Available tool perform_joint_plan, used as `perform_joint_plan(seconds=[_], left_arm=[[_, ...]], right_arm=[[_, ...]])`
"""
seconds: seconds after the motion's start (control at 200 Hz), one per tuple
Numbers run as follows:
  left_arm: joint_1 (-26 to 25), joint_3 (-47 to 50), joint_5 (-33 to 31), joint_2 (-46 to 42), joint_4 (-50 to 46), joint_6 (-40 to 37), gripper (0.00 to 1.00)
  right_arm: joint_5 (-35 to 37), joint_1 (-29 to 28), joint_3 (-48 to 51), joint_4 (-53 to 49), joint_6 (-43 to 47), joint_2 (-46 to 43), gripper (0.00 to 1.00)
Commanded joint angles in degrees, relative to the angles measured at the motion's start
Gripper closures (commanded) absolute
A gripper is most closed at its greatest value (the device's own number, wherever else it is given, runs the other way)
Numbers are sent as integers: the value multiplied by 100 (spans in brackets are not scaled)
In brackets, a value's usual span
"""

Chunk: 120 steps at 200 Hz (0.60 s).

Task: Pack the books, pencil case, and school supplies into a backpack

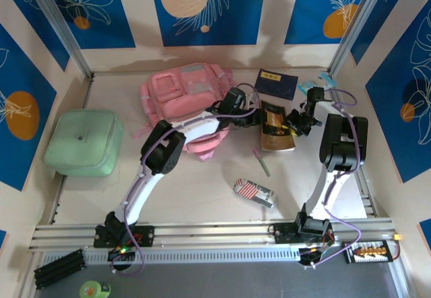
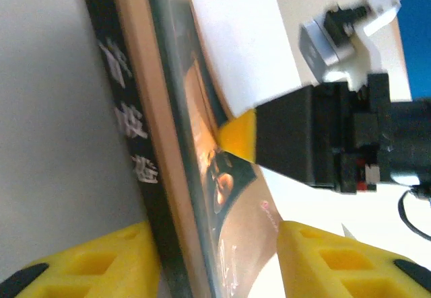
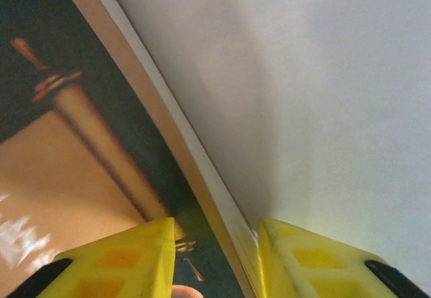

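Occlusion first: the left arm (image 1: 192,128) lies across the near right part of the backpack (image 1: 178,93), and we cannot see into the bag or find its opening. The mint-green case (image 1: 84,143) sits well left of the backpack, contents unseen.

The notebook (image 1: 277,131), tan and black, lies just right of the backpack on the desk (image 1: 202,204). Its long axis runs far-to-near, slightly skewed. The left hand (image 2: 217,264) straddles its dark spine edge, where white characters are printed. The right hand (image 3: 217,261) straddles the opposite edge. Both hands stand part-way apart, and we cannot tell whether either one clamps the cover.

The navy book (image 1: 276,83) is right of the backpack, farther back. The green pen (image 1: 261,162) is right of the backpack and nearer, with its axis far-to-near at a slight slant. The pencil case (image 1: 256,192) is nearer still and slants left-to-right. A small cyan item (image 1: 324,81), far right of the backpack, is too small to identify.
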<state>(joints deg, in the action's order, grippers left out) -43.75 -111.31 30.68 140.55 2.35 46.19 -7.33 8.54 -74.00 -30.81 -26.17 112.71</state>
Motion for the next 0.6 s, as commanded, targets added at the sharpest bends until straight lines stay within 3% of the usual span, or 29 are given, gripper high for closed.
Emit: perform_joint_plan(seconds=[0.0,0.185,0.38,0.595], left_arm=[[-610,-153,738,5,-116,-256,54],[-609,-325,558,123,-504,-319,60],[-483,-45,-43,-361,-501,-227,80],[-87,831,-305,-1551,-33,-192,96]], right_arm=[[-640,-256,230,-56,-138,155,66],[-505,-257,253,-92,-169,146,69],[-392,-247,360,9,-229,-171,69],[-693,-239,816,690,-512,-1275,57]])
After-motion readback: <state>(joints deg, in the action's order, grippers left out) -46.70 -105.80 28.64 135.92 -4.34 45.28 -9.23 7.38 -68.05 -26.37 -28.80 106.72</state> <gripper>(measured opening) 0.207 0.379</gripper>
